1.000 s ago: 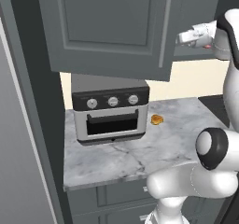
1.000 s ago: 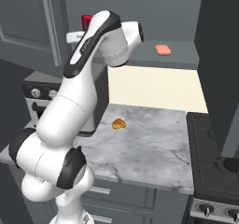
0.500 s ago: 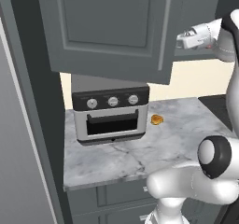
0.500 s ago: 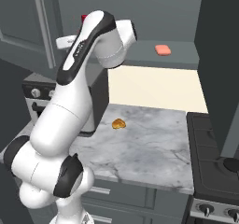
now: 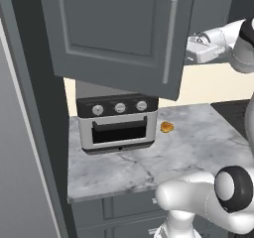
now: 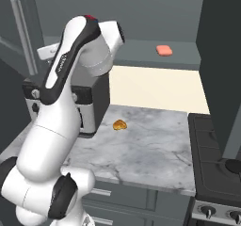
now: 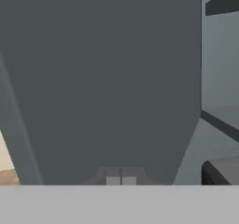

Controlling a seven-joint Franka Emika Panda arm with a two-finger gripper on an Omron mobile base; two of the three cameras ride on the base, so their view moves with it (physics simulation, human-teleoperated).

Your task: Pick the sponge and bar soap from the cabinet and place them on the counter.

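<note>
Claw (image 7: 121, 180): shut tight, holding nothing, right up against the inside of the open cabinet door (image 5: 119, 33).
Counter (image 6: 155, 149): orange-yellow lump (image 6: 119, 125) near the back edge, beside the toaster oven (image 5: 118, 120).
Bar soap (image 6: 164, 50): pink, flat on the cabinet (image 6: 141, 13) shelf, near its front edge.

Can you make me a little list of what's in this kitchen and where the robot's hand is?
Soap: small salmon-pink bar soap lying on the grey cabinet shelf
Cabinet door: dark grey panelled door with a silver bar handle, swung open
Counter: white-grey marble counter
Oven: silver toaster oven with three knobs, standing on the counter
Lump: glossy orange-yellow lump on the counter beside the oven
Gripper: gripper up at cabinet height, jaws shut, holding nothing
</note>
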